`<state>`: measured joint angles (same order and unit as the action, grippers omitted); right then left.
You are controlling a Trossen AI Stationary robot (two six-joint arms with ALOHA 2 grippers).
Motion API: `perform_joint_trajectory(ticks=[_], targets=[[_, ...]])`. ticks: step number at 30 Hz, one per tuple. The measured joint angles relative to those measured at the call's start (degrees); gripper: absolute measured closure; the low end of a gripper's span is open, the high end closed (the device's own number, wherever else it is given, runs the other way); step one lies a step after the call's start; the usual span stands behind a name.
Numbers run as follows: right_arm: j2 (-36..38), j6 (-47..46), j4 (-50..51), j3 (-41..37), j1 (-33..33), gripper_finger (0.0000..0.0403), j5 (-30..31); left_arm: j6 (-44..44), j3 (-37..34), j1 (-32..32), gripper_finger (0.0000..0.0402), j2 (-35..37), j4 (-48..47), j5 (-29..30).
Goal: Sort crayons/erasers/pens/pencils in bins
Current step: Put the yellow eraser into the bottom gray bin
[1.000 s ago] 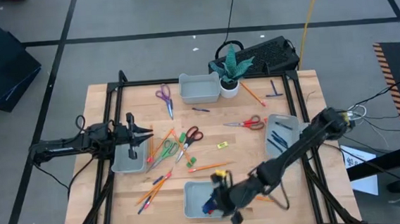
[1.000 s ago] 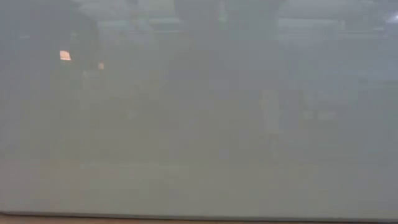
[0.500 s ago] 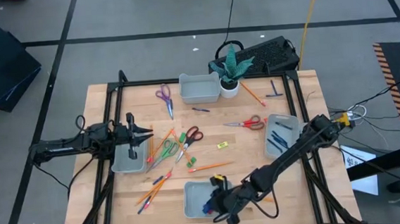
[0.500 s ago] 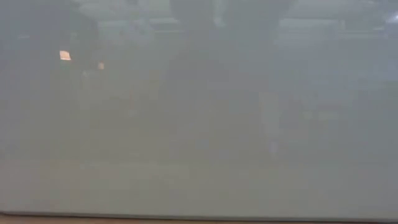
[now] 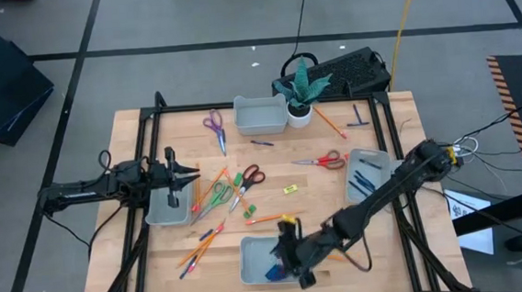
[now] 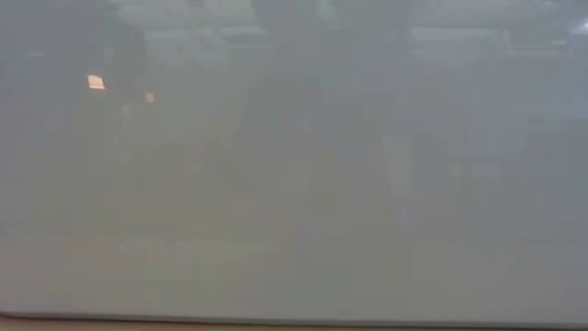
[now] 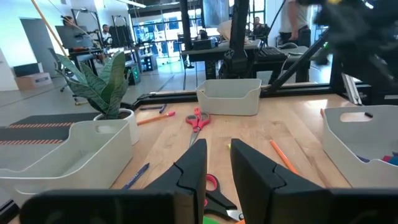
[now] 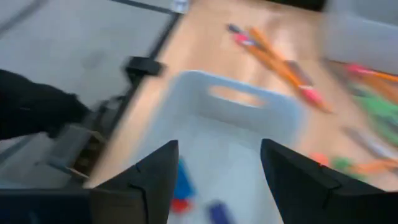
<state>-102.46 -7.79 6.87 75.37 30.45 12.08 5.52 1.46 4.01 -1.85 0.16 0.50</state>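
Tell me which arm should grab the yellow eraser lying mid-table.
Right. The right gripper hangs open over the near bin, closer to the yellow eraser; the left gripper waits at the left bin.

Light-grey bins (image 5: 259,259) on a pale wood table (image 5: 289,153); blue and red erasers (image 8: 182,186) inside; orange pencils (image 5: 266,218); green plant (image 5: 299,85) at twelve o'clock
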Motion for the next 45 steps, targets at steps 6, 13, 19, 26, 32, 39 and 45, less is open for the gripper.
perform_joint_trajectory(ticks=[6, 13, 19, 26, 32, 39, 45], targets=[[5.84, 4.32, 10.12, -1.25, -8.98, 0.0180, 2.78, 0.00, 0.02, -0.02, 0.0325, -0.01, -0.01, 0.02], [6.36, 9.33, 6.36, -12.06, -18.90, 0.0186, -5.67, 0.00, 0.00, -0.01, 0.0325, -0.01, -0.01, 0.02], [6.34, 10.54, -3.05, -22.84, -22.43, 0.0186, -6.45, 0.00, 0.02, 0.00, 0.0325, -0.01, -0.01, 0.03], [6.34, 10.22, -7.97, -29.22, -26.40, 0.0187, -8.16, 0.00, 0.01, 0.00, 0.0325, -0.01, 0.01, 0.03], [6.34, 12.26, -12.35, -30.60, -29.41, 0.0189, -10.59, 0.00, 0.00, 0.00, 0.0325, -0.02, 0.01, 0.04], [5.92, 14.69, -12.66, -32.39, -31.68, 0.0233, -12.61, 0.00, 0.00, 0.00, 0.0325, 0.00, 0.01, 0.04], [5.99, 14.96, -13.20, -33.92, -32.77, 0.0279, -14.64, 0.00, 0.00, 0.00, 0.0325, 0.01, 0.01, 0.04]])
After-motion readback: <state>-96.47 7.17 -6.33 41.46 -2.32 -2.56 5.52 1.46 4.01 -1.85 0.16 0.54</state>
